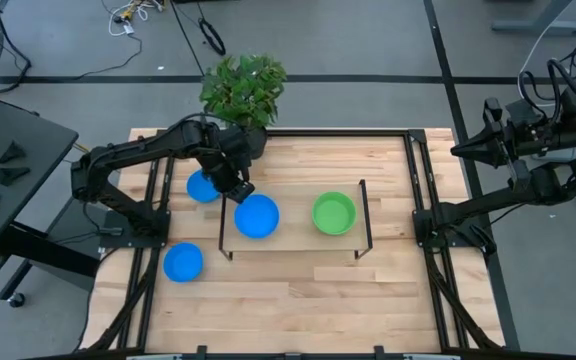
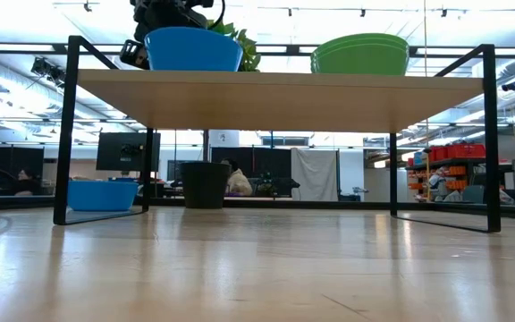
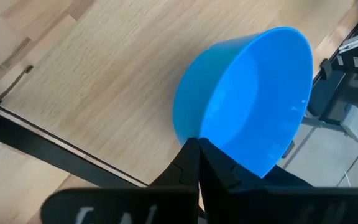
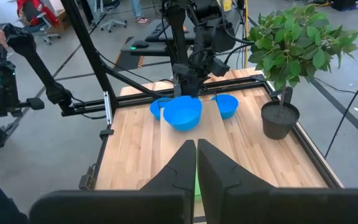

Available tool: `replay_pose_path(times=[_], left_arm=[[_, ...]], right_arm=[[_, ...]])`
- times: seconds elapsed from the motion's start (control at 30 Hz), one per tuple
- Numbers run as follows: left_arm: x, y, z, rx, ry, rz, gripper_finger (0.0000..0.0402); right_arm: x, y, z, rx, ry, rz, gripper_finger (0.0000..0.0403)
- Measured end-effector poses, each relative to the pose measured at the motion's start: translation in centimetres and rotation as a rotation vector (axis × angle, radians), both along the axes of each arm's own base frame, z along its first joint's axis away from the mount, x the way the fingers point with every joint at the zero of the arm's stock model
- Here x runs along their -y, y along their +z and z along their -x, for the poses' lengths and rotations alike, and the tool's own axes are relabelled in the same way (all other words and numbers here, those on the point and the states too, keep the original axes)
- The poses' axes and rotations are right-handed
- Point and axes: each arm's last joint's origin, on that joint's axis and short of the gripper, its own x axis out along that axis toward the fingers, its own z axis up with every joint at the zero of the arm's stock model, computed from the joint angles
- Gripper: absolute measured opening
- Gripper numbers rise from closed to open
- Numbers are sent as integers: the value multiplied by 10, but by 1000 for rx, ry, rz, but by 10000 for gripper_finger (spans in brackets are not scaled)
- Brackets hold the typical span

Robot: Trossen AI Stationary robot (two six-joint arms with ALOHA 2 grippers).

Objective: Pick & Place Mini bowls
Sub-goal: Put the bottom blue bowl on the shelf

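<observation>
- The left gripper (image 1: 240, 191) is pinched on the rim of a blue mini bowl (image 1: 256, 216), holding it on the raised shelf (image 1: 298, 205): the placing step, by the look of it.
- Next it would need to let go and lift clear.
- A green bowl (image 1: 334, 213) sits beside it on the shelf.
- Two blue bowls (image 1: 182, 262) wait on the table (image 1: 288, 300).
- The right gripper (image 1: 463, 148) idles off the right edge, fingers pressed together.

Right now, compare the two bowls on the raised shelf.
The blue bowl is pinched at its rim by the left end effector; the green bowl stands free. Blue sits toward the shelf's left end, green toward its right. Both are upright, round and look alike in size.
</observation>
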Motion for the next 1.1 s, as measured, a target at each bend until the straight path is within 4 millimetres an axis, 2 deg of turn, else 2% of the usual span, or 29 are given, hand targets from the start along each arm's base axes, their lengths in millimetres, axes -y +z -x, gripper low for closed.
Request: replay_pose_path(times=[0.6,0.8,1.1], left_arm=[[3,-1,1,-18,-6,5,0],[7,-14,-1,-45,-3,28,0],[7,-15,-2,-40,-3,26,4]], right_arm=[[0,0,0,0,0,0,21],[0,0,0,0,0,0,21],[0,0,0,0,0,0,21]])
